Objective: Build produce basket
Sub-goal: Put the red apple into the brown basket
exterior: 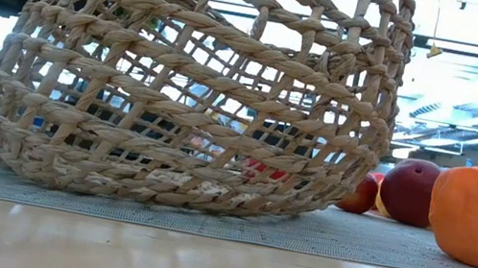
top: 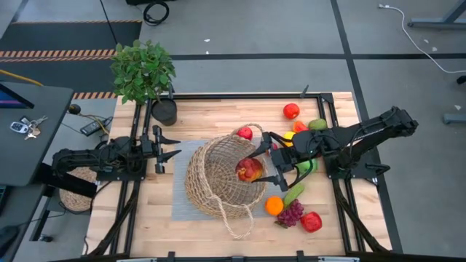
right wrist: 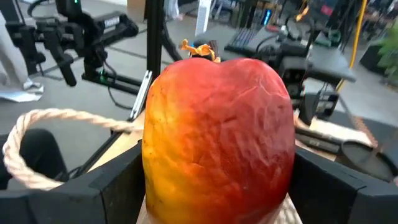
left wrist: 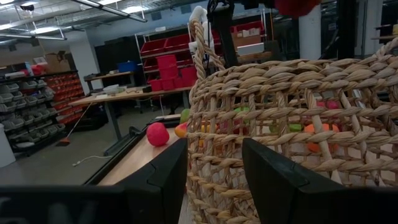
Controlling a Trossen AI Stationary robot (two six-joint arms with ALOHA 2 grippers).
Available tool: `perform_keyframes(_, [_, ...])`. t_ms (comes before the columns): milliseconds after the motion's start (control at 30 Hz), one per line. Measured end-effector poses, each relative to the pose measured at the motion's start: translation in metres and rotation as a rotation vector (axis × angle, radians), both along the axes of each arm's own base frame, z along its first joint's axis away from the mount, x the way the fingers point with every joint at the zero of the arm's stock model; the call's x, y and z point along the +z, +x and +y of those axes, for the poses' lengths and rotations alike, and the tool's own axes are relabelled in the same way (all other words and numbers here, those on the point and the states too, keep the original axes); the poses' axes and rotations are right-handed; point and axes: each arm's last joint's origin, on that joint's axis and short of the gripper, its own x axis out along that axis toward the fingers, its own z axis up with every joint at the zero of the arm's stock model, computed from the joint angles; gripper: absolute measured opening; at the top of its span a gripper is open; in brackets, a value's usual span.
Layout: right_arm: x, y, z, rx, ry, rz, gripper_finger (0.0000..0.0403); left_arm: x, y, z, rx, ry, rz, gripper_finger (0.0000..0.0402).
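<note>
Wicker basket (top: 218, 178), one apple (top: 249, 169) in right gripper (top: 263, 161)

The tan wicker basket (top: 218, 178) lies tipped mid-worktop; a red-yellow apple (top: 250, 169) is held over its mouth, other produce (top: 295, 211) toward the right edge.

The right gripper (top: 263, 155) hangs over the basket (top: 211, 182), fingers clamped on an apple (top: 249, 169); the left gripper (top: 172, 145) waits beside the basket, fingers apart.
</note>
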Motion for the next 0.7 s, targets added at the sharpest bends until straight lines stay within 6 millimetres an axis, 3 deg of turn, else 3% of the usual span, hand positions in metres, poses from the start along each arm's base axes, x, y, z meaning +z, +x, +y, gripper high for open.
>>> perform_keyframes(200, [-0.008, -0.004, 0.006, 0.009, -0.027, 0.081, 0.0332, 0.0, 0.0, 0.0, 0.0, 0.0, 0.0, 0.016])
perform_keyframes(333, [-0.013, -0.011, 0.02, 0.01, -0.141, 0.104, 0.0332, 0.0, 0.0, 0.0, 0.0, 0.0, 0.0, 0.016])
perform_keyframes(700, [-0.017, -0.027, 0.045, 0.116, -0.914, 0.013, 0.0332, 0.0, 0.0, 0.0, 0.0, 0.0, 0.0, 0.016])
